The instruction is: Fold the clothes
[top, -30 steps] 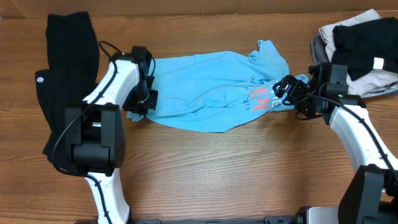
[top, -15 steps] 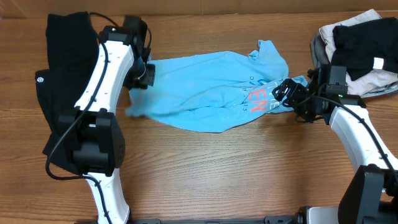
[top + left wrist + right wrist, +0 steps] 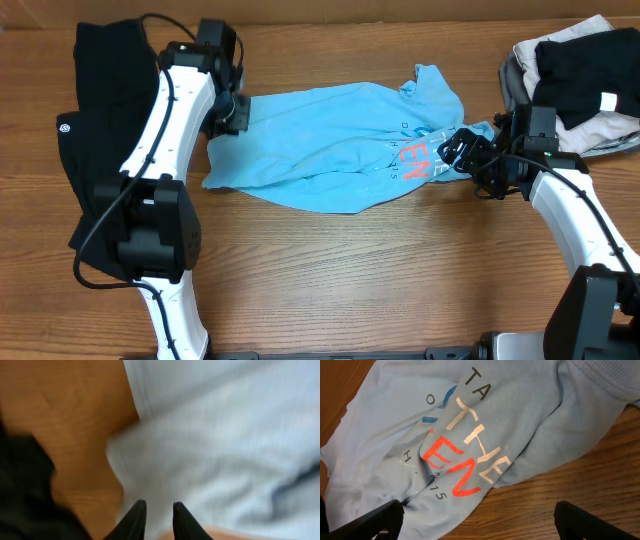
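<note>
Left end effector [image 3: 232, 112] at far-left corner of light blue T-shirt [image 3: 320, 150], fingers [image 3: 134, 521] slightly open, blurred; right end effector [image 3: 479, 510] spread over lettering [image 3: 470, 465]

Blurred close view from your left wrist. The two dark fingertips [image 3: 136, 519] of your left claw [image 3: 159, 521] rise from the bottom edge, close together with a narrow gap between them. Beneath and beyond them, a light blue soft cotton T-shirt [image 3: 225, 450] fills the right and middle of the view. Brown wooden worktop [image 3: 65, 405] shows at upper left. A black cloth garment [image 3: 22, 490] lies at lower left. The tips pinch no cloth.
</note>
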Available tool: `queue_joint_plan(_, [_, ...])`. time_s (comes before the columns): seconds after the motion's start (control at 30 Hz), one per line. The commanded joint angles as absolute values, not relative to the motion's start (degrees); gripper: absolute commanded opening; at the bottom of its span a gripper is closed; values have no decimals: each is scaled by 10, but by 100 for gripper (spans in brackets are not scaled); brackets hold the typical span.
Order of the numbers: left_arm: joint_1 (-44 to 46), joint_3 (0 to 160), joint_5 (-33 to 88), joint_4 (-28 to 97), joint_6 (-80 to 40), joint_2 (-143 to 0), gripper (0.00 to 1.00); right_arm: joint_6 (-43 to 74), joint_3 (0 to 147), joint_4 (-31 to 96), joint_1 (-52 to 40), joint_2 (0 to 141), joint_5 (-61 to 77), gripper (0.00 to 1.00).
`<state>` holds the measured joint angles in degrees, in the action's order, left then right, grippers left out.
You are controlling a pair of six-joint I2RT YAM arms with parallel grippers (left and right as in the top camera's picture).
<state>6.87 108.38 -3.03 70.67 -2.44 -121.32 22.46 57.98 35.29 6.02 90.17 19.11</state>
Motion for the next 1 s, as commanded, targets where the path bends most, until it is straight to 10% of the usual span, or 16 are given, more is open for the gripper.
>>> queue_joint_plan(0.0, [67, 1070, 7, 762, -19, -1215, 22, 223, 589, 353, 61, 899, 189, 100])
queue_joint_plan(0.47, [69, 957, -13, 736, 15, -1215, 46, 222, 589, 353, 61, 899, 190, 100])
queue_joint_plan(0.97, [134, 883, -77, 622, 18, -1213, 49, 220, 589, 352, 61, 899, 189, 100])
